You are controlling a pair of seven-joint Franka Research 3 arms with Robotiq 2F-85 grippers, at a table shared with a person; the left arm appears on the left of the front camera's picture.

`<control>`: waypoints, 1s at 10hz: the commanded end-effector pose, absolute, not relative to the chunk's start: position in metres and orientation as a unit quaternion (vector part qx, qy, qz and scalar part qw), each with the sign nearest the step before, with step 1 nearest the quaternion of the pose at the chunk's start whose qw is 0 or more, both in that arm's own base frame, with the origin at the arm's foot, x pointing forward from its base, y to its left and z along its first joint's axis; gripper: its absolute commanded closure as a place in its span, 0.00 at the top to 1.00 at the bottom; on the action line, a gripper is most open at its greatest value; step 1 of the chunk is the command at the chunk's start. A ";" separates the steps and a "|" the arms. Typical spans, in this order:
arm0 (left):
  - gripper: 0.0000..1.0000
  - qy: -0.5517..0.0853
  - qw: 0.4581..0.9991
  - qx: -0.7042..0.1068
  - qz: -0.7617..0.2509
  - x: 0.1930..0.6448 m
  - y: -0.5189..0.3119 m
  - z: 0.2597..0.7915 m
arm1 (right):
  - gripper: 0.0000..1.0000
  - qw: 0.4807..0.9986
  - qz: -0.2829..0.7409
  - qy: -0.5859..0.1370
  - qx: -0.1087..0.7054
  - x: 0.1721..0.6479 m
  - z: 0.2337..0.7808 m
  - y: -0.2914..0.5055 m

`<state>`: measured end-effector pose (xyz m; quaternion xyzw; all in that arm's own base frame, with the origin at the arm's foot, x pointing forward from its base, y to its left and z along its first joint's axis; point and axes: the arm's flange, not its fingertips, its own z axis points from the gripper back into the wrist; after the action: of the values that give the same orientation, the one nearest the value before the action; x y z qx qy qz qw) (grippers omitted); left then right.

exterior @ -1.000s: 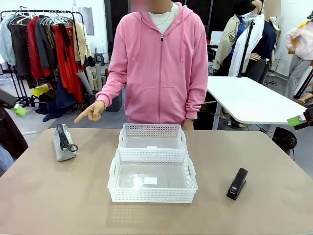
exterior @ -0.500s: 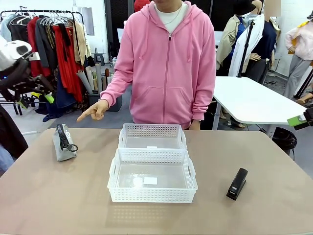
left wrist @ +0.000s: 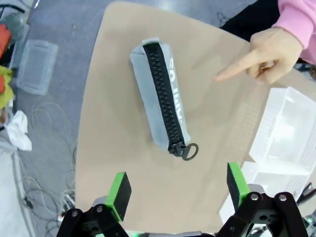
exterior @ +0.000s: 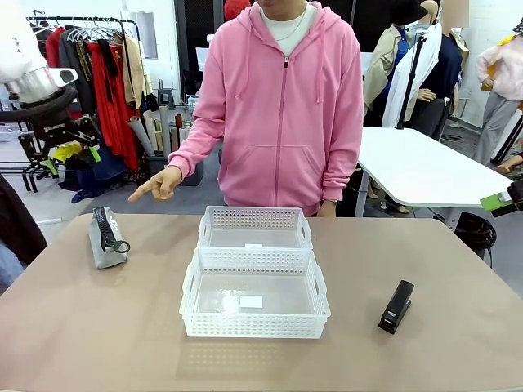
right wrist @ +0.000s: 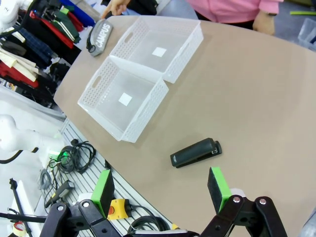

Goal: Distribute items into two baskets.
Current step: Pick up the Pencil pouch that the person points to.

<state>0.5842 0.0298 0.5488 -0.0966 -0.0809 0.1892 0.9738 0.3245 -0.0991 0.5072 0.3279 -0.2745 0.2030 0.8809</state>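
From the front, a person in a pink hoodie is pointing with one hand (exterior: 155, 184) toward the grey pouch (exterior: 106, 237), which is lying on the table (exterior: 82, 327) to the left of the baskets. The far basket (exterior: 255, 219) and the near basket (exterior: 253, 327) are sitting end to end at the table's middle, touching. The black stapler (exterior: 396, 306) is lying well to their right. The left gripper (exterior: 73, 159) is hanging above the table's left edge, its jaws spread and holding nothing. The right gripper (exterior: 507, 198) is peeking in at the right edge, one green pad showing.

Through the left wrist camera, the left gripper (left wrist: 177, 190) is hovering wide open and empty above the pouch (left wrist: 160, 98), which is lying zip-up near the table's corner. The pointing hand (left wrist: 266, 57) is aiming a finger at it, without touching.

Through the right wrist camera, the right gripper (right wrist: 160, 189) is standing wide open and empty over the stapler (right wrist: 196, 152), which is lying apart from the near basket (right wrist: 143, 116). The far basket (right wrist: 185, 59) is sitting beyond it, with the pouch (right wrist: 100, 34) just beside that one.
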 end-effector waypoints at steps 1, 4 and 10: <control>1.00 -0.050 0.969 -0.084 0.225 0.610 0.028 0.550 | 1.00 0.877 0.207 -0.278 0.333 0.325 0.508 -0.099; 1.00 -0.028 0.978 -0.090 0.186 0.605 0.025 0.542 | 1.00 0.877 0.207 -0.278 0.333 0.325 0.508 -0.099; 1.00 -0.047 0.971 -0.093 0.216 0.612 0.028 0.536 | 1.00 0.877 0.207 -0.278 0.333 0.325 0.508 -0.099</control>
<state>0.6121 0.0275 0.5348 -0.0925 -0.0416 0.2106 0.9723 0.3245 -0.0990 0.5072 0.3280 -0.2743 0.2030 0.8809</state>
